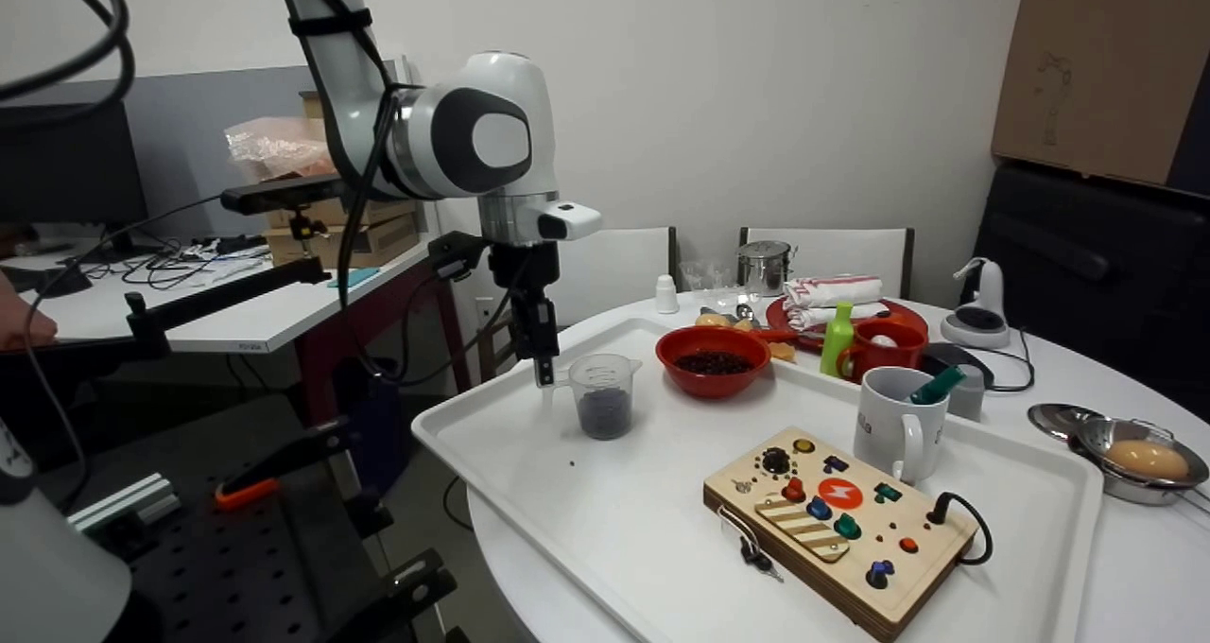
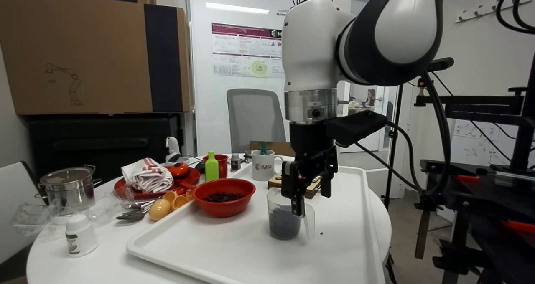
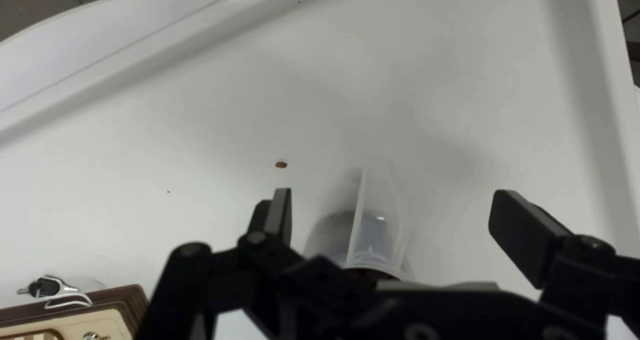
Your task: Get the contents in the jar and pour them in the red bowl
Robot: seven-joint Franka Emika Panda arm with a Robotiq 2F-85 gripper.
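The jar (image 1: 603,371) is a clear cup with a handle and a spout, upright on the white tray; it also shows in an exterior view (image 2: 276,198). The dark contents (image 1: 605,413) fill its lower part (image 2: 285,222). The red bowl (image 1: 711,388) sits beside it, holding dark bits; it is also in an exterior view (image 2: 223,210). My gripper (image 3: 390,200) is open and points down at the jar's handle side, in both exterior views (image 1: 544,376) (image 2: 311,202). In the wrist view the jar's handle (image 3: 378,210) stands between the spread fingers, apparently untouched. The gripper body hides most of the jar there.
The tray (image 1: 529,473) has a raised rim. A wooden button box (image 1: 841,520) and a white mug (image 1: 898,425) stand on it. A green bottle (image 2: 212,167), eggshells (image 2: 169,202) and a red plate with a towel (image 2: 146,175) lie beyond the rim. A small brown bit (image 3: 281,164) lies near the jar.
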